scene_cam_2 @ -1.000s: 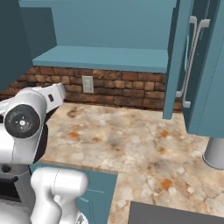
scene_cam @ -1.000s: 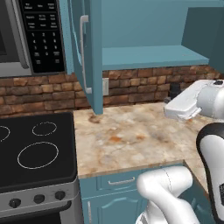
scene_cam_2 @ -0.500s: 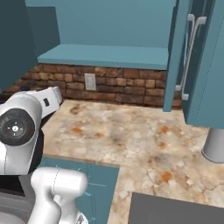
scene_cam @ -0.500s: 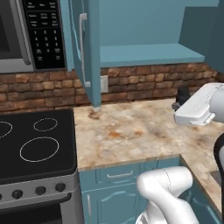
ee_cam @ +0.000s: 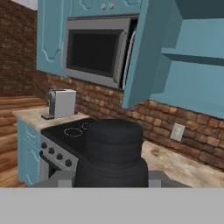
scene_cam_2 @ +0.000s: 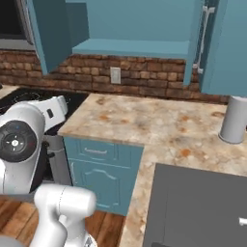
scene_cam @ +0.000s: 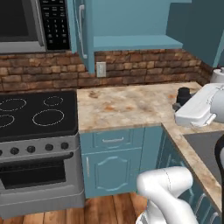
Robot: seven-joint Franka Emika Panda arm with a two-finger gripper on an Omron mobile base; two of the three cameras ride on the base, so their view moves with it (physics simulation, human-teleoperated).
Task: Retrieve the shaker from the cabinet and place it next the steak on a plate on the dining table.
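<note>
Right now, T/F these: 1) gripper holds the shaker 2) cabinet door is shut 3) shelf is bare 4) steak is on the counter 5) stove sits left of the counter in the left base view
1) The gripper holds the shaker: true.
2) The cabinet door is shut: false, the door stands open.
3) The shelf is bare: true.
4) Steak on the counter: false, the marbled top carries no meat.
5) The stove sits left of the counter: true.
</note>
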